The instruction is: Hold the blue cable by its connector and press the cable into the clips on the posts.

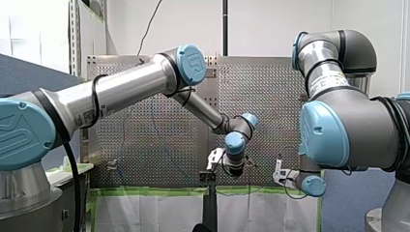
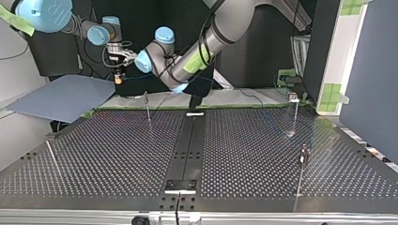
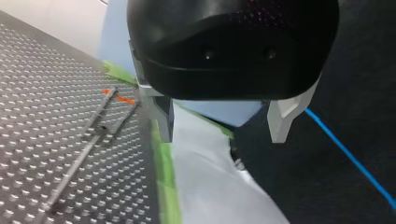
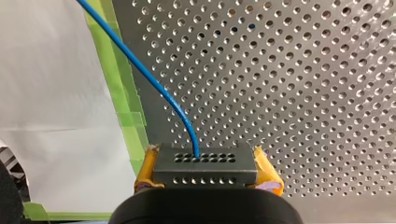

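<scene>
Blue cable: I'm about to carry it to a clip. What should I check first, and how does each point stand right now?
1. Connector clamped in my right gripper: ok, it sits between the yellow pads.
2. Blue cable leaving the connector without a kink: ok.
3. My left gripper free to help: ok, open with nothing between its fingers.
4. Grippers apart from each other: ok in the top view.
5. Cable seated in a clip on any post: cannot tell, the cable is too faint over the table.
</scene>
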Available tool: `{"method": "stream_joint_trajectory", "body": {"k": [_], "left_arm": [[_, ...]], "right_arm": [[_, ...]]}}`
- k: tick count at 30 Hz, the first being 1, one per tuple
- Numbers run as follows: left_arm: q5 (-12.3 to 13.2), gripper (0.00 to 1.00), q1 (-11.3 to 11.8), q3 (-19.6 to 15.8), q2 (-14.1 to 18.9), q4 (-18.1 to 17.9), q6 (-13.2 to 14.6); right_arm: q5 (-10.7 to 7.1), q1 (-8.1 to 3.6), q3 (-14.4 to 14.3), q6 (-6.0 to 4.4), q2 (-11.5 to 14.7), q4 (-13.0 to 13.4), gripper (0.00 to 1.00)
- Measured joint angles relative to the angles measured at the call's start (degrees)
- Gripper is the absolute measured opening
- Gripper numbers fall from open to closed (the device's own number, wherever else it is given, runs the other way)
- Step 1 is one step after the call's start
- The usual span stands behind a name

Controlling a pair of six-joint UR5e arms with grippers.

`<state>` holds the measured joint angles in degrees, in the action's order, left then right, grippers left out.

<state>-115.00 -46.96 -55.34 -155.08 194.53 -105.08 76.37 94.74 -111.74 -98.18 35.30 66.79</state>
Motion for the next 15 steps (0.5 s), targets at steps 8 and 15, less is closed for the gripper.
{"method": "stream_joint_trajectory", "body": {"k": [8,15], "left_arm": [[4.1,1.00,1.5,-3.7,0.0,4.1,-1.3],[7.6,1.00,2.3,-4.4,0.0,7.6,-2.1]], "right_arm": [[-0.29,0.00,0.5,-0.21,0.0,0.9,0.00],[-0.37,0.04,0.6,-0.11,0.0,0.9,0.00]]}}
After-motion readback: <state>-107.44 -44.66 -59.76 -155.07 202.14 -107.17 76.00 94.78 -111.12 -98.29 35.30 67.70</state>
